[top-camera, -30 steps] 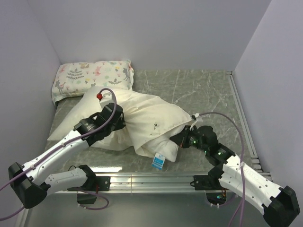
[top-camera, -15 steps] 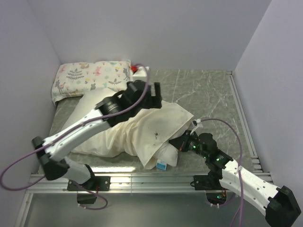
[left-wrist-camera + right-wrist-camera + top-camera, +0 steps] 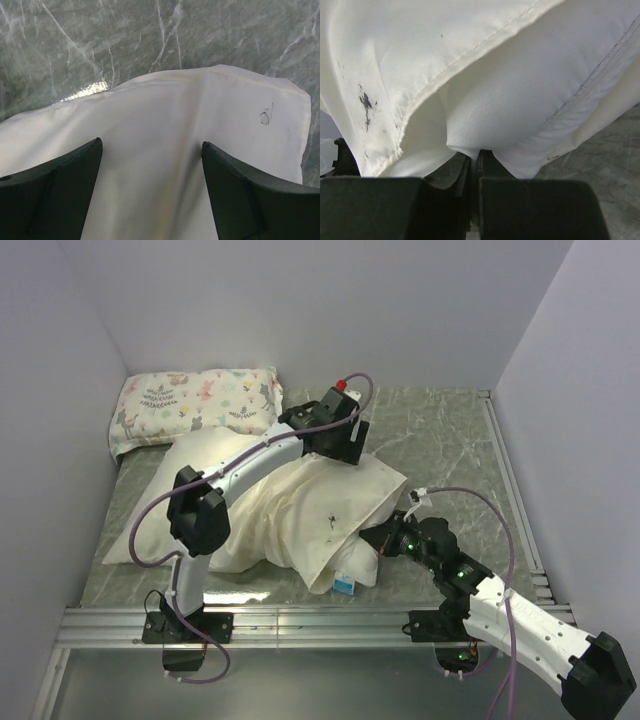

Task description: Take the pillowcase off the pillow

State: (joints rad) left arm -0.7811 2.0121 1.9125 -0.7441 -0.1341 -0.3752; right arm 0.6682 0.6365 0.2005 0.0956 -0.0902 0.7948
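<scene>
- Compared with 0.5 s ago, finds the left gripper [image 3: 344, 452] shifted right, now over the far right end of the large cream-ivory, slightly glossy fabric pillowcase [image 3: 300, 505].
- Finds the left arm's elbow swung inward toward the far side, above the left half of the bundle.
- Finds the right gripper [image 3: 382, 538] almost where it was, at the near right corner of the bundle.
- From the left wrist, shows 2 black fingers [image 3: 55, 195] spread wide, 1 on each side of a raised fold of the pillowcase, with cloth lying between them unpinched.
- Shows also a small dark pen-like mark [image 3: 265, 117] near the cloth's right corner, and the grey-green marbled table top [image 3: 100, 40] beyond the hem.
- From the right wrist, shows the jaws pressed together on a pinch of the large plump matte white pillow [image 3: 520, 105], with white cloth running down into the slit between the 2 fingers.
- Puts the pillowcase's stitched hem above and left of that pinch, with a dark smudge [image 3: 365, 102] on the cream cloth.
- From above, places the pillow mid-table, mostly inside the pillowcase, with 1 white corner bare at the near right and a small blue label [image 3: 343, 587] on its near edge.
- Leaves the small pillow printed with animals and leaves [image 3: 195, 405] in the far left corner, just beyond the bundle's left end; cannot tell whether touching.
</scene>
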